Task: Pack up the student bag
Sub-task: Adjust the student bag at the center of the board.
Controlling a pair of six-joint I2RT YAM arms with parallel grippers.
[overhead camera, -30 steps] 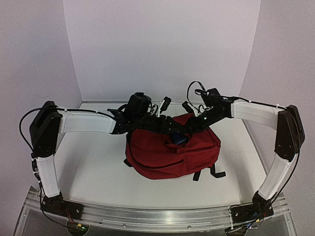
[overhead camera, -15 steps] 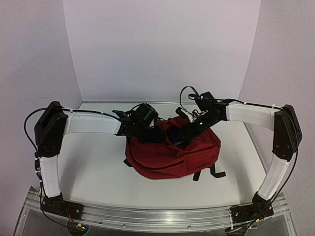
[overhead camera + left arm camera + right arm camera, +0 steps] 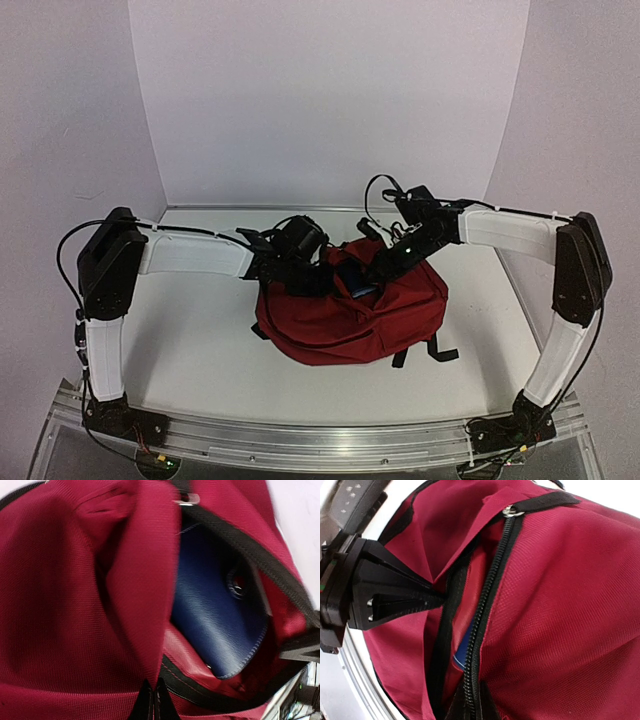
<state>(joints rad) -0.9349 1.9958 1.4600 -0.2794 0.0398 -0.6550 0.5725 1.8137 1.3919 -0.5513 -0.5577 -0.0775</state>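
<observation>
A white table (image 3: 190, 340) stands under lilac walls, and the bag (image 3: 340, 320) lies at its middle with its mouth agape. Left of the mouth, the left gripper (image 3: 152, 702) pinches the red lip. A blue folder (image 3: 220, 625) sits inside. Right of the mouth, the right gripper (image 3: 470, 707) pinches the opposite lip.

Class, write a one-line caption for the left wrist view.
Left gripper pinches the student bag open, revealing a dark blue notebook inside.

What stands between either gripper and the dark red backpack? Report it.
Nothing visible does. The left gripper has its jaws shut on the opening flap of the dark red fabric backpack, the right gripper on its black zipper edge. A flat dark blue item lies inside, not in between.
</observation>
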